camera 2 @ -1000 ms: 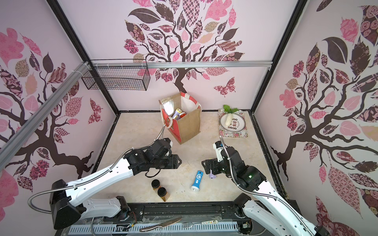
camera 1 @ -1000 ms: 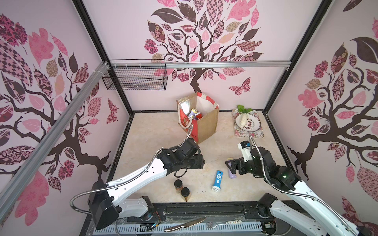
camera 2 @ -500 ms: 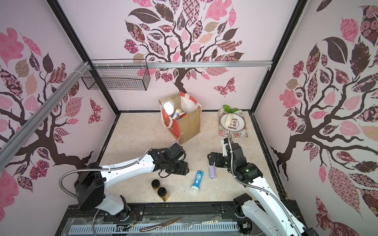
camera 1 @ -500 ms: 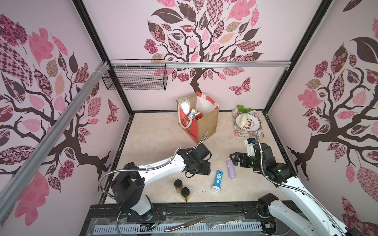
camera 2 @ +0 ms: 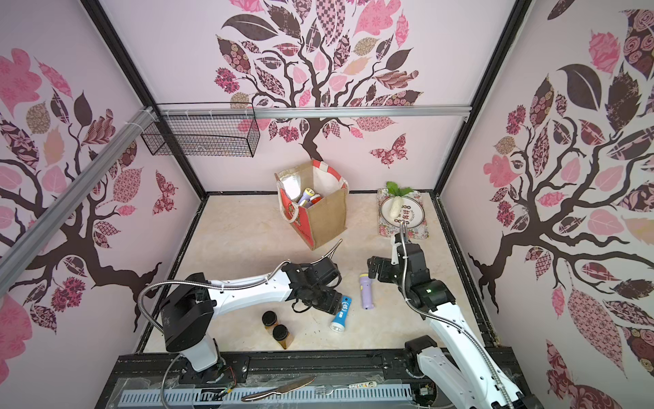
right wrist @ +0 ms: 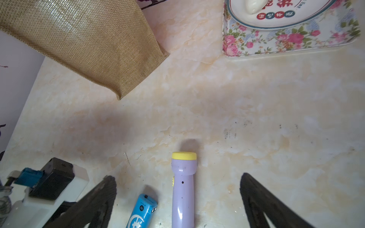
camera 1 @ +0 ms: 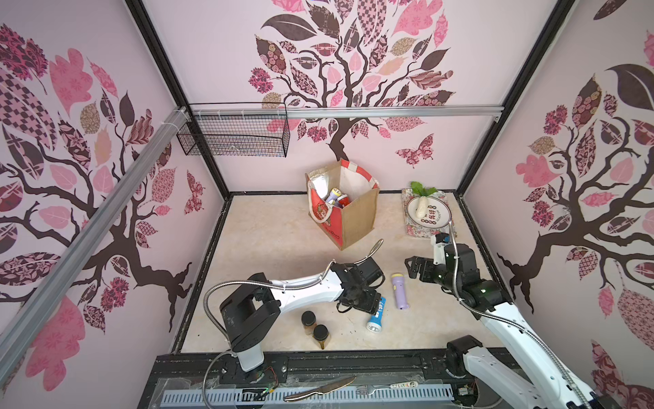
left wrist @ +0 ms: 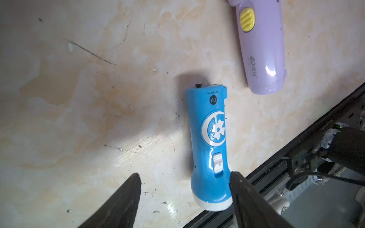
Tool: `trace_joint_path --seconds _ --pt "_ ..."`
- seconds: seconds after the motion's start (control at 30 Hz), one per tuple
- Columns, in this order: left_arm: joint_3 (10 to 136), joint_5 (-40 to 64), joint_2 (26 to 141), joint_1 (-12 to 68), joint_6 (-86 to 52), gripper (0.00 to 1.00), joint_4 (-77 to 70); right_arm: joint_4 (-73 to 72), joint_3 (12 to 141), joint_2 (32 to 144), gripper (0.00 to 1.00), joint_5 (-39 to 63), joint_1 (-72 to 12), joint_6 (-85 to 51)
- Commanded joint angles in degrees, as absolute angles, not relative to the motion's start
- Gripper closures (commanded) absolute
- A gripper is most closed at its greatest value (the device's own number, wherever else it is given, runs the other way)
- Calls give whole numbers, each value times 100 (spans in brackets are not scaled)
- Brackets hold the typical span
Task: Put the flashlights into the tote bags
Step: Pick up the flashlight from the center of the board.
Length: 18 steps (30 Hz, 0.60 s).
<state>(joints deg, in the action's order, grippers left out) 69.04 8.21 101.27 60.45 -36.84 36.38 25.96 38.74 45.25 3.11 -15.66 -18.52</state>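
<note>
— Risk now?
— Left pincer (left wrist: 184,174), jaws apart, sits off-centre over the blue flashlight (left wrist: 209,138) lying on the desk (left wrist: 98,98); closing could knock it aside. Tote bag (camera 1: 357,219) well apart.
</note>
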Motion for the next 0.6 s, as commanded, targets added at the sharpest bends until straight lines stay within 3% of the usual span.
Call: trace_joint_path --seconds 0.0,0.57 --pt "7284 776 10324 6081 -3616 25 3448 2705 4029 4354 0 158 -1547 -1591" --pt "8114 271 11350 6324 -3621 30 4004 2747 4004 4181 0 5 -1753 -1512"
